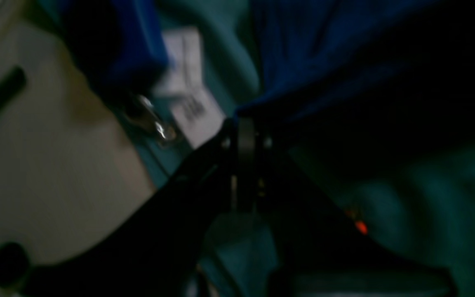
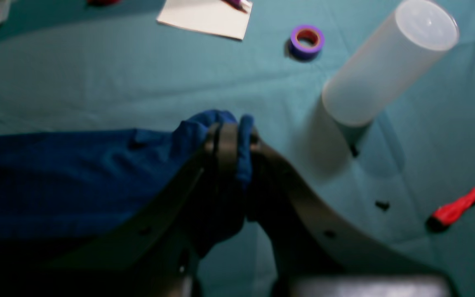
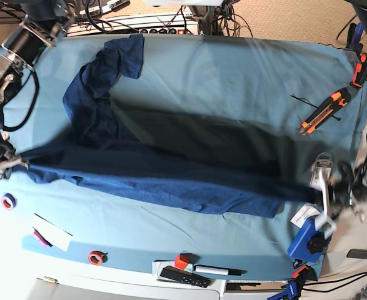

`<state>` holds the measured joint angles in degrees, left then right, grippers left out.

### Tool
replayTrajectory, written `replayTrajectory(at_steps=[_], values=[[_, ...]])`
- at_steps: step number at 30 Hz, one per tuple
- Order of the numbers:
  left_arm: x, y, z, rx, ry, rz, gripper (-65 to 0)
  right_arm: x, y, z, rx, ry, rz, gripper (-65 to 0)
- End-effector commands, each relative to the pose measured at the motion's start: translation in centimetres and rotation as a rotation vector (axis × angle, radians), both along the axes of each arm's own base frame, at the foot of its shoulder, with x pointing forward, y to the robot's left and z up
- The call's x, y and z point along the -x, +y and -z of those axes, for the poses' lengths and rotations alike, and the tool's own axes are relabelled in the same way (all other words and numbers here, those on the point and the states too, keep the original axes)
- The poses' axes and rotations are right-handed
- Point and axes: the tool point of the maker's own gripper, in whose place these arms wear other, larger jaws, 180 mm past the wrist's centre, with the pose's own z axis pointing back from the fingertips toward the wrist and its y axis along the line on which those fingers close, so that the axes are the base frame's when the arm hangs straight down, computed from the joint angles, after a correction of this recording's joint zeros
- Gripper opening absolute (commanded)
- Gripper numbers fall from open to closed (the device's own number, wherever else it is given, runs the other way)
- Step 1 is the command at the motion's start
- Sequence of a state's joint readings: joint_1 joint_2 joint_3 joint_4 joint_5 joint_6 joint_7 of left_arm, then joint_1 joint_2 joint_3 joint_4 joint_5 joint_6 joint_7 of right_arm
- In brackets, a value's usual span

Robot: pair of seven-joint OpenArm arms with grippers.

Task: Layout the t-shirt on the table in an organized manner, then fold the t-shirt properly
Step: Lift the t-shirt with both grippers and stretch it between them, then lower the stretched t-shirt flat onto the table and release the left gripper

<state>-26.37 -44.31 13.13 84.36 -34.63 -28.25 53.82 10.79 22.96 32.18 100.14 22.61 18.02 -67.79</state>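
The dark navy t-shirt [image 3: 170, 181] hangs stretched in a long band across the teal table [image 3: 233, 62], throwing a shadow on the cloth below. One part trails back toward the far left corner [image 3: 117, 53]. My right gripper [image 2: 229, 132] is shut on a bunched corner of the t-shirt [image 2: 56, 177]; in the base view it sits at the left edge [image 3: 11, 164]. My left gripper [image 1: 245, 123] is shut on blue fabric [image 1: 324, 53] at the shirt's other end, near the table's right edge [image 3: 333, 187].
Near my right gripper stand a frosted white cylinder [image 2: 386, 62], a purple tape roll [image 2: 306, 41], white paper [image 2: 204, 16] and a red-handled tool [image 2: 456, 210]. An orange utility knife [image 3: 324, 109] lies far right. A blue clamp [image 3: 305, 237], remote [image 3: 183, 276] and red tape [image 3: 95, 257] line the front.
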Motion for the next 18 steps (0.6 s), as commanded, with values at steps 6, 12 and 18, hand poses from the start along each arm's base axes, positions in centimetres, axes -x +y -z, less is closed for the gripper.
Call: replayTrajectory(at_steps=[6, 12, 18], values=[[2.9, 2.9, 2.9, -0.095, 0.082, -0.025, -65.0, 0.9, -0.6, 0.0, 0.033, 0.032, -0.001, -65.0], [5.7, 3.8, 6.0, -0.149, 0.164, -0.031, -65.0, 1.9, -0.7, 1.2, 0.052, 0.088, -0.01, -65.0], [8.7, 5.0, 8.5, -0.195, 0.275, -0.081, -65.0, 2.8, -1.1, 2.2, 0.064, 0.158, 0.006, -65.0]])
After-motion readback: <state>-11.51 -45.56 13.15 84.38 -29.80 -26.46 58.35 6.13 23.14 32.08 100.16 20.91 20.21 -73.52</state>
